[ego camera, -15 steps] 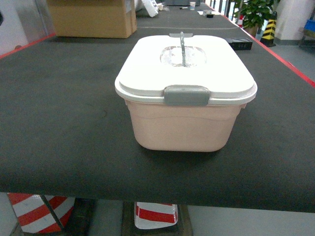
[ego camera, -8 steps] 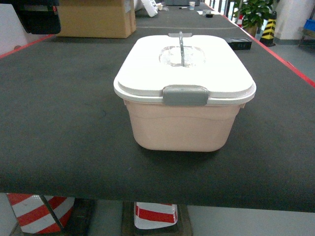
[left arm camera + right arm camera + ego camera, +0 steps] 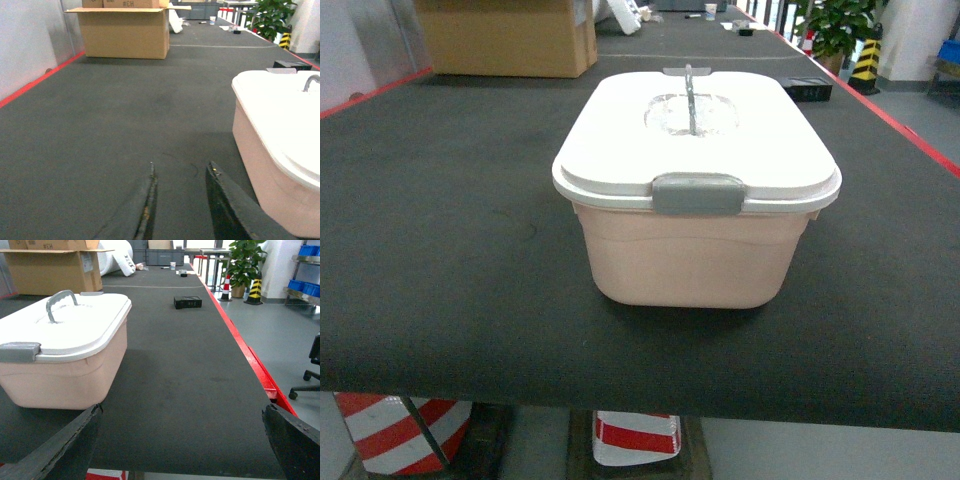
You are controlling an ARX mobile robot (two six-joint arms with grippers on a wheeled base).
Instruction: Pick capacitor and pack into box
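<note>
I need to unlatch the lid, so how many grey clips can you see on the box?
2: one clip on the box's near end, one at the far end behind the handle. Side clips aren't visible.

I am viewing the box (image 3: 695, 195) sitting on the table (image 3: 440, 260), near the front edge, lid (image 3: 698, 135) on top. A cardboard carton (image 3: 508, 35) is standing behind it to the left. The left gripper (image 3: 180, 200) is hovering left of the box, the right gripper (image 3: 182, 435) to its right.
</note>
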